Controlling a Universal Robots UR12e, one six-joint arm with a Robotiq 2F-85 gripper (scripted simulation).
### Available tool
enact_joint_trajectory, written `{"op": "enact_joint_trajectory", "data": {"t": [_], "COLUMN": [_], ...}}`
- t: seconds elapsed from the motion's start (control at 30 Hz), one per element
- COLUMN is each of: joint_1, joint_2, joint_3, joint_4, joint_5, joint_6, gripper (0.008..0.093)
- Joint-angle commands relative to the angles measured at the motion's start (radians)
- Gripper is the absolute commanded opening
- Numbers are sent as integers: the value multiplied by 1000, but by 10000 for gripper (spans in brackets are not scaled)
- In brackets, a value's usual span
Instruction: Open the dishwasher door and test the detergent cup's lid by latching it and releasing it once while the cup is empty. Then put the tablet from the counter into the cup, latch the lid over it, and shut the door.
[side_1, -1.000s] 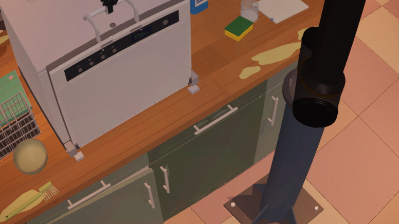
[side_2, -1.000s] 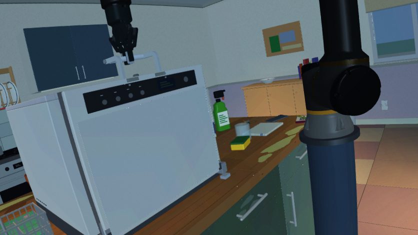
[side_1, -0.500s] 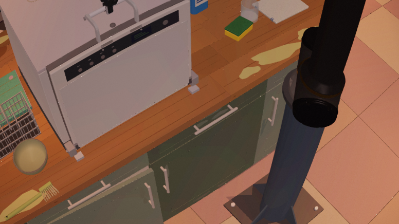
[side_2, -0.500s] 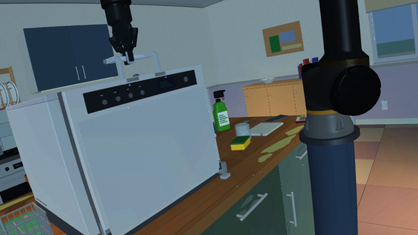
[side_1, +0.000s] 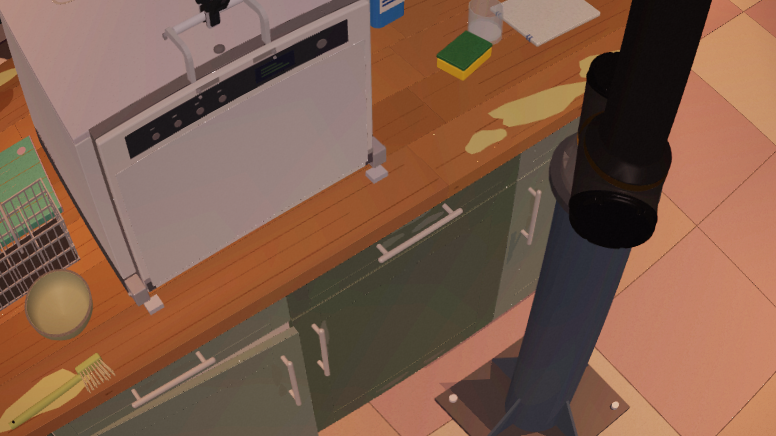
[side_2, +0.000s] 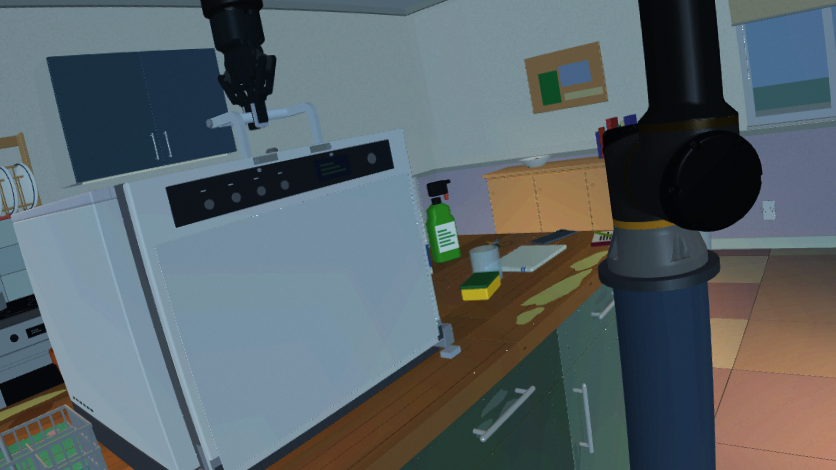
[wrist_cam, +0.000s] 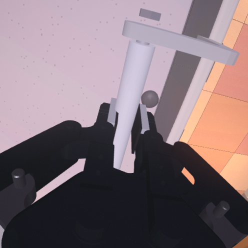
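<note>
The detergent cup and its lid are hidden behind the dishwasher door (side_1: 238, 162), which stands closed. No tablet shows on the counter. The white dishwasher (side_2: 234, 280) sits on the wooden counter. Its pale bar handle (side_1: 217, 21) rises above the door's top edge. My gripper (wrist_cam: 127, 112) comes down from above, and its fingers are closed on the middle of the handle bar (side_2: 257, 117). The wrist camera shows the bar (wrist_cam: 130, 95) running between the two finger pads.
The robot's dark column (side_1: 591, 217) stands on the floor right of the counter. A green-yellow sponge (side_1: 464, 54), a glass (side_1: 484, 19) and a white board (side_1: 547, 19) lie to the dishwasher's right. A wire rack (side_1: 27, 238), bowl (side_1: 58, 303) and brush (side_1: 65, 388) lie left.
</note>
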Motion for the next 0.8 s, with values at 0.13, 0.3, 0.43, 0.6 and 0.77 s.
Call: {"op": "enact_joint_trajectory", "data": {"t": [0.13,0.3,0.43,0.6,0.77], "joint_1": [0,0,0,0,0], "joint_2": [0,-1,-1,-1,-1], "joint_3": [0,0,0,0,0], "joint_4": [-2,-2,-2,-2,-2], "joint_5": [-1,-1,-1,-1,-1], "joint_6": [1,1,1,1,1], "gripper": [80,80,80,160,260]}}
